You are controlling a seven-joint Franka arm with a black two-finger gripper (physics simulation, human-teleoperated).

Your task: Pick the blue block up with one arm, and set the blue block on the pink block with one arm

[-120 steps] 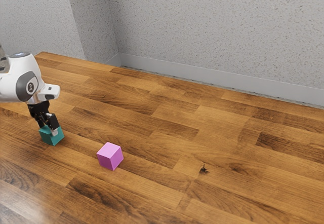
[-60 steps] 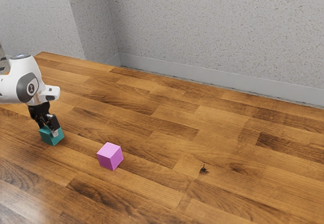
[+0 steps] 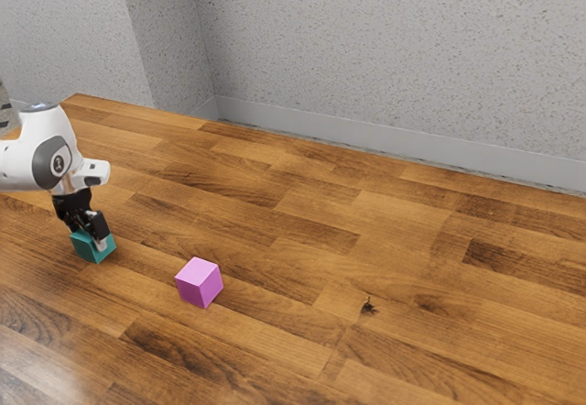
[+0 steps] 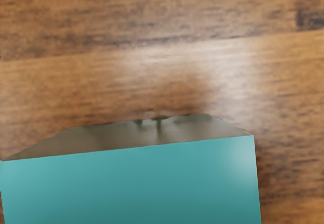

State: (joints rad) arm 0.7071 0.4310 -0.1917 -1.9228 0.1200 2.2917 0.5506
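Compared with a second ago, the gripper sits slightly lower over the teal block, which rests unmoved on the wooden floor at the frame's left, up-left of the pink block; whether it grips cannot be told.

A glossy white, rounded arm link shows at the left edge of the frame. On its side sits a dark grey circular joint cap with a small pale mark at its centre. A white, boxy hand flange adjoins it on the right, and below that is the black gripper, blocky, with a pale patch near its lower end
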